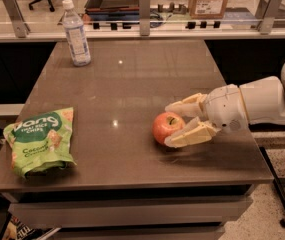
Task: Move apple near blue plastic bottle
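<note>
The red-orange apple (166, 127) sits on the brown table (132, 84) right of the middle, near the front. My white gripper (171, 124) reaches in from the right with its cream fingers open on either side of the apple, one behind it and one in front. The fingers are close to the apple, and I cannot tell if they touch it. The blue plastic bottle (76, 34), clear with a white cap and pale label, stands upright at the far left corner of the table, well away from the apple.
A green snack bag (39, 140) lies at the front left of the table. A railing with posts (144, 6) runs behind the far edge, with a cardboard box (209, 0) and a tray beyond. The table's right edge is under my arm.
</note>
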Available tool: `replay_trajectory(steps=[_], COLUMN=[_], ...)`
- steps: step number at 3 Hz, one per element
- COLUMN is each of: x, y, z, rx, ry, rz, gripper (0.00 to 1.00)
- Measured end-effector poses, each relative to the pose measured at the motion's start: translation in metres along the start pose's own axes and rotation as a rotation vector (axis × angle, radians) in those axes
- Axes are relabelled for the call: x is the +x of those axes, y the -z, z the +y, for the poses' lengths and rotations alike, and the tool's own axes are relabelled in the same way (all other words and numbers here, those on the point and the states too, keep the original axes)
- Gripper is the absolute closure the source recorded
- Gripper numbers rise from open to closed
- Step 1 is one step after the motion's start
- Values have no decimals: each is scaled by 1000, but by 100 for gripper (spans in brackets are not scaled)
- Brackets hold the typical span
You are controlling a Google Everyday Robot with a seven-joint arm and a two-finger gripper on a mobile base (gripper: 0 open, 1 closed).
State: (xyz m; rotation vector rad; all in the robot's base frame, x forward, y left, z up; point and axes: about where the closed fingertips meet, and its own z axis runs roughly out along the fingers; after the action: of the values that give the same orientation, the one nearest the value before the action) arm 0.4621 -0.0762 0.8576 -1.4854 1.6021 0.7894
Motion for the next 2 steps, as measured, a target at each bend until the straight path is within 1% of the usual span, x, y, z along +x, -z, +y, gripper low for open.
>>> replay_trajectory(steps=[2], x=[-3], y=[-3], z=[1], rx=[-6], ry=[5], rz=[0], gripper=[88])
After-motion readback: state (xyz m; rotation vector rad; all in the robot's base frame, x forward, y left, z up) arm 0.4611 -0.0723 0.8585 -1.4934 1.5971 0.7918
